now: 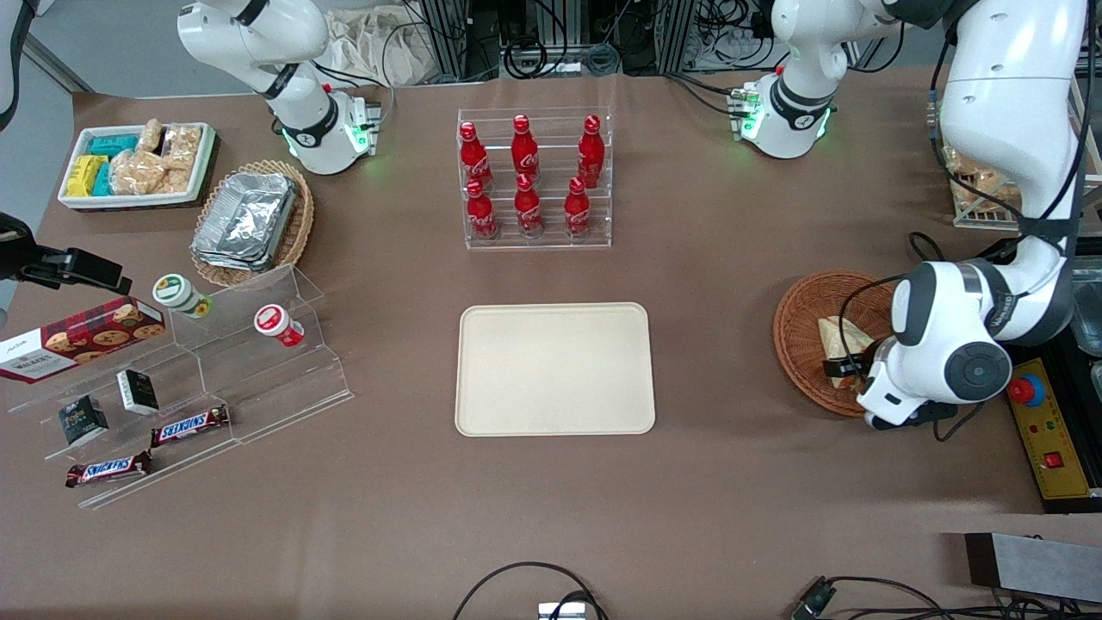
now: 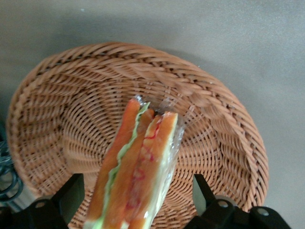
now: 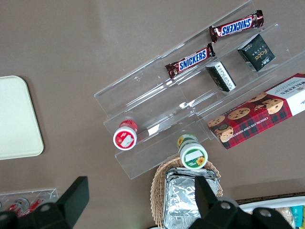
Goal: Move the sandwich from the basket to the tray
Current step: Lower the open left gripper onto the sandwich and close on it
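I have the brown table (image 1: 732, 482) in front of me, and the largest thing on it is the cream tray (image 1: 554, 368), lying flat at the middle with nothing on it. Farther from the front camera than the tray stands a clear rack (image 1: 535, 179) with six red bottles. Toward the parked arm's end I see a clear stepped stand (image 1: 258, 379) carrying chocolate bars, small boxes and two little tubs, with an oval basket of foil containers (image 1: 250, 222) and a white bin of snack packets (image 1: 138, 164) farther back. Toward the working arm's end sits the round wicker basket (image 1: 805, 331), well apart from the tray. My working arm hangs over that basket, and the gripper (image 1: 848, 368) is held above it, over the part nearer the front camera. In the wrist view the gripper (image 2: 138, 198) has its two dark fingers (image 2: 71, 193) spread wide, one on each side of the sandwich (image 2: 138, 167), with a clear gap between each finger and the wrap, so I am not pinching it and I see no contact. The sandwich (image 1: 839, 337) stands on edge in the basket (image 2: 86, 95), its orange, green and red filling facing the wrist camera, the clear wrap bunched at its tip.
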### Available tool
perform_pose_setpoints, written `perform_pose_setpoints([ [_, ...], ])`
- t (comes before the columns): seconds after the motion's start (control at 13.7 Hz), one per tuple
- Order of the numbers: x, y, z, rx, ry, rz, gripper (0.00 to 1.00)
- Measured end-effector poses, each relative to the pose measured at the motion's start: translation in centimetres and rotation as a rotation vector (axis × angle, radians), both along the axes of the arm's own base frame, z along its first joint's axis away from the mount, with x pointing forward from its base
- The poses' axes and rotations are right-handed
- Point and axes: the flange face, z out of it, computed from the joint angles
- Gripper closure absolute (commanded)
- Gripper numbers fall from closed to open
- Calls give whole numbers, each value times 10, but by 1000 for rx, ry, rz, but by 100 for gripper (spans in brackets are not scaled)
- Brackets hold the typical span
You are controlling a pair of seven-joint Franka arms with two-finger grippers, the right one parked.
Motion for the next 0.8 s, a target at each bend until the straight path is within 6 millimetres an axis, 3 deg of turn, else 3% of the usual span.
perform_pose_setpoints([
  [0.15, -1, -1, -8, -2, 12, -1, 48],
  [0.29, -2, -1, -15, -4, 20, -2, 99],
  [0.59, 1, 2, -13, -4, 11, 2, 100],
  [0.8, 10, 1, 10, -2, -19, 3, 100],
])
